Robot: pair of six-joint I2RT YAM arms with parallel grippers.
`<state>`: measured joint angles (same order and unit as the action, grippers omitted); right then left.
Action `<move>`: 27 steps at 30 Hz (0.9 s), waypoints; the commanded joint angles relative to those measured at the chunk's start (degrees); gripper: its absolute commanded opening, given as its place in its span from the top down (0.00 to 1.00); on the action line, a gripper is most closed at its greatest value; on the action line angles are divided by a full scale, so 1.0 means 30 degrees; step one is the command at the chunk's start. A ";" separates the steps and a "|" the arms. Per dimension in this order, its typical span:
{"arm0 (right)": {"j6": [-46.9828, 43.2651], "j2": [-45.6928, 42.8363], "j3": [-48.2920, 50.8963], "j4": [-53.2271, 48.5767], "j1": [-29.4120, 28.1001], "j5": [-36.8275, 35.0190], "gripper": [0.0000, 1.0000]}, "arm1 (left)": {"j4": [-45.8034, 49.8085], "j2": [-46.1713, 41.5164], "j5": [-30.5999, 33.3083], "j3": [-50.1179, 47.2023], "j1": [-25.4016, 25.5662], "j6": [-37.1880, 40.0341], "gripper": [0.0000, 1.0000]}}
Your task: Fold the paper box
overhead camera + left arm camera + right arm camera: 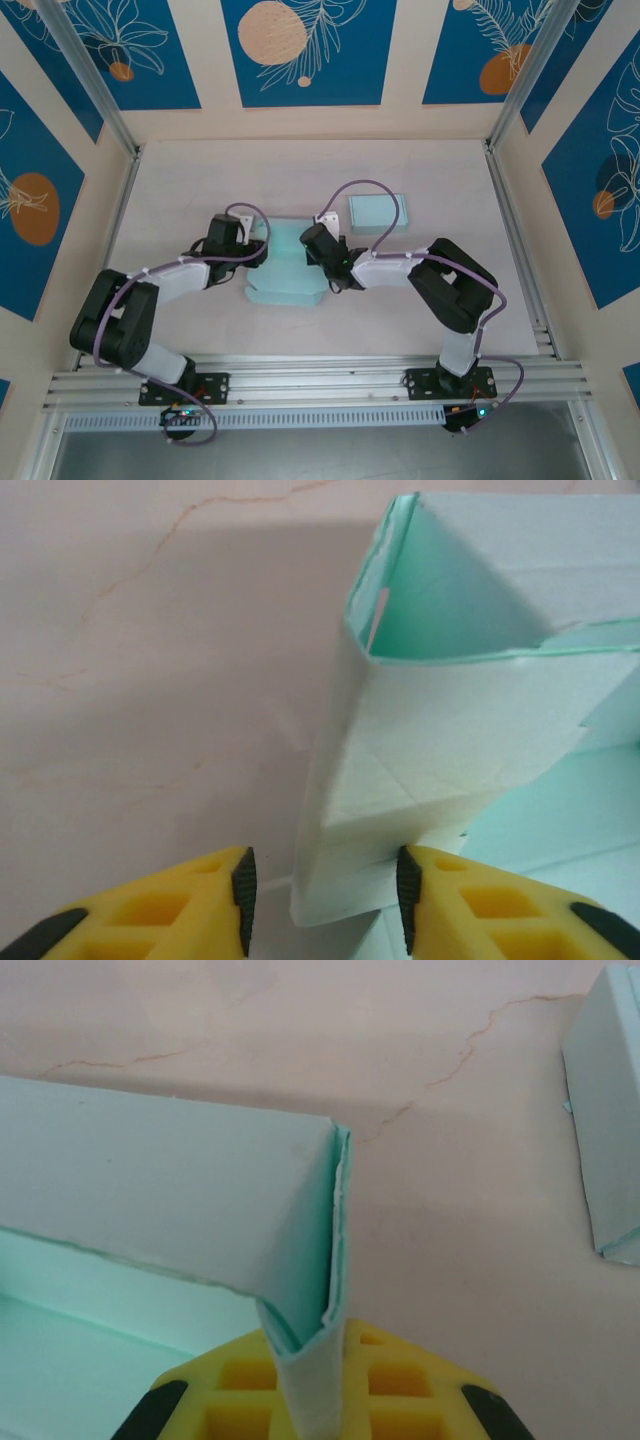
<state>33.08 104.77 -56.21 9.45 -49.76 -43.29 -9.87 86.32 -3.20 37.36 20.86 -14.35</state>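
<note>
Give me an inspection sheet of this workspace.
Surface: pale marbled table.
Job's things: teal paper box, partly folded, some walls raised.
Clutter: second box, lying apart farther back.
End effectors: left end effector open astride a corner wall; right end effector shut on a doubled wall.
Cables: purple cables loop along both arms.
Surroundings: blue leaf-print panels, metal frame.

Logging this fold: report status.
Right gripper shut on paper box wall. Left gripper open, straddling corner flap. Second box lies apart, not obstructing.
</note>
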 commanded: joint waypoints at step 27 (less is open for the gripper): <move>-0.0454 0.0533 -0.0989 -0.0679 -0.0200 0.2736 1.00 | -0.6760 0.1903 0.2761 0.0258 0.0167 0.3964 0.28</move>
<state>33.21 106.10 -58.76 7.62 -49.10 -40.34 -27.90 93.12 6.02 36.27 22.26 -2.52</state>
